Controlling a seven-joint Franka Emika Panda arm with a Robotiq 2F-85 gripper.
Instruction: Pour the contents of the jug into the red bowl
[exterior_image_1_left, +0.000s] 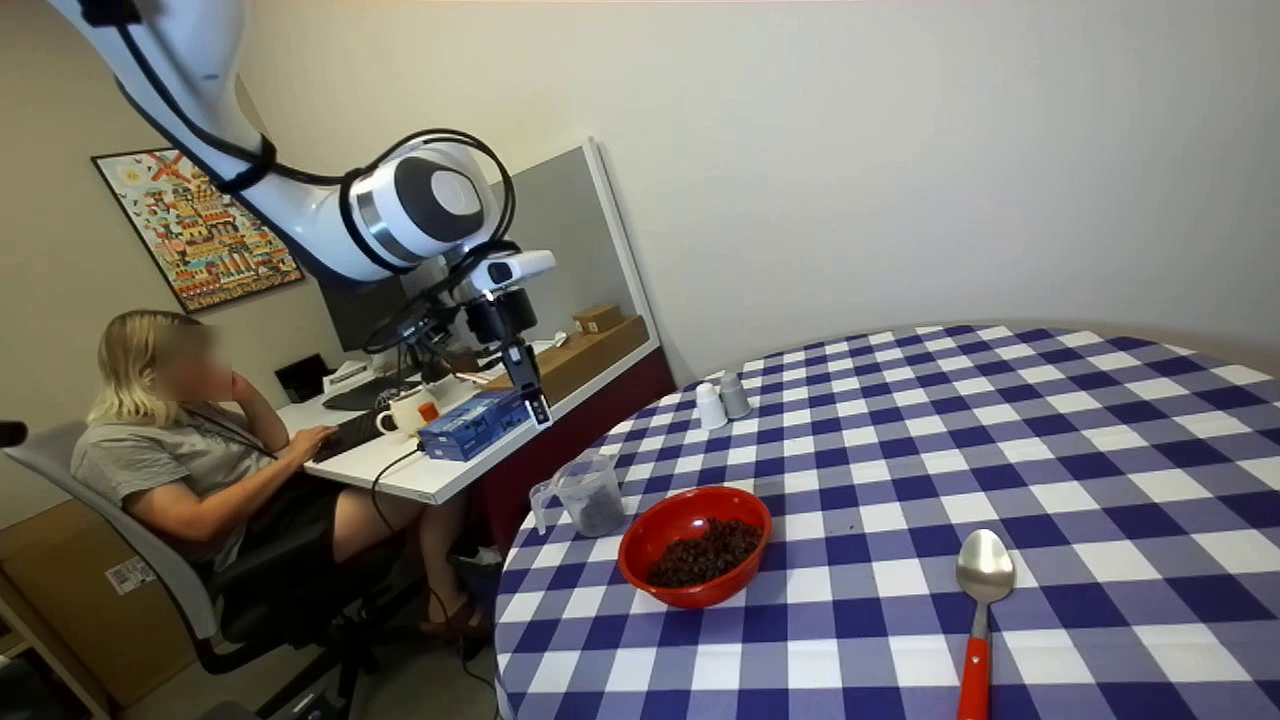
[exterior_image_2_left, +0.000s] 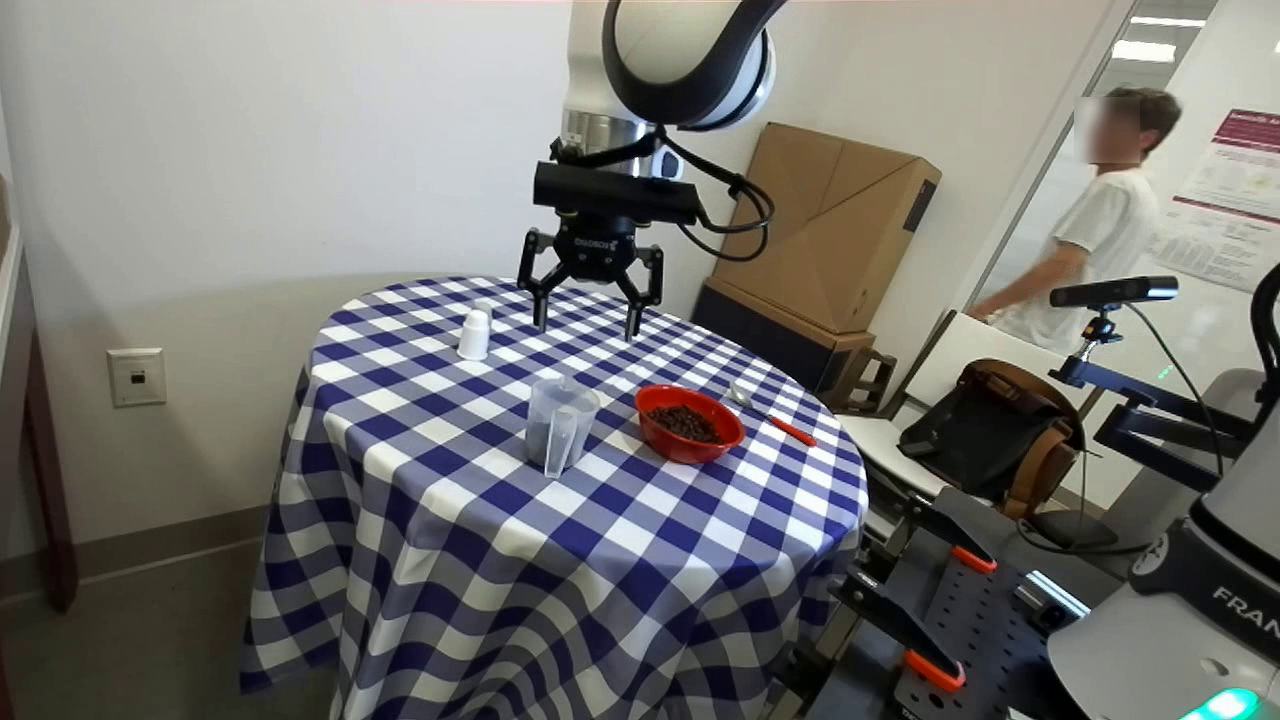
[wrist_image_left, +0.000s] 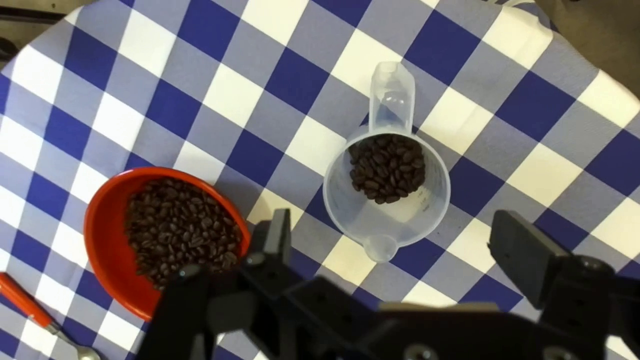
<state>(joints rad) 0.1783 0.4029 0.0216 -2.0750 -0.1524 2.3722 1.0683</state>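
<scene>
The clear jug (wrist_image_left: 342, 192) stands upright on the checked tablecloth, a patch of dark brown beans (wrist_image_left: 387, 170) at its bottom. In the wrist view its handle points up and its spout down, toward the gripper. Beside it, to the left there, is the red bowl (wrist_image_left: 112, 250), with many similar beans (wrist_image_left: 182, 230) in it; a finger covers part of its rim. Both exterior views show the jug (exterior_image_1_left: 590, 490) close to the bowl (exterior_image_2_left: 665, 450). My gripper (exterior_image_2_left: 586, 330) hangs above the table, its fingers wide apart and nothing between them.
A spoon with a red handle (exterior_image_1_left: 976, 670) lies beyond the bowl from the jug. Two small shakers, one white (exterior_image_1_left: 711, 405) and one grey (exterior_image_1_left: 735, 395), stand toward the wall. The table's round edge runs close to the jug. Near a desk sits a person (exterior_image_1_left: 190, 440).
</scene>
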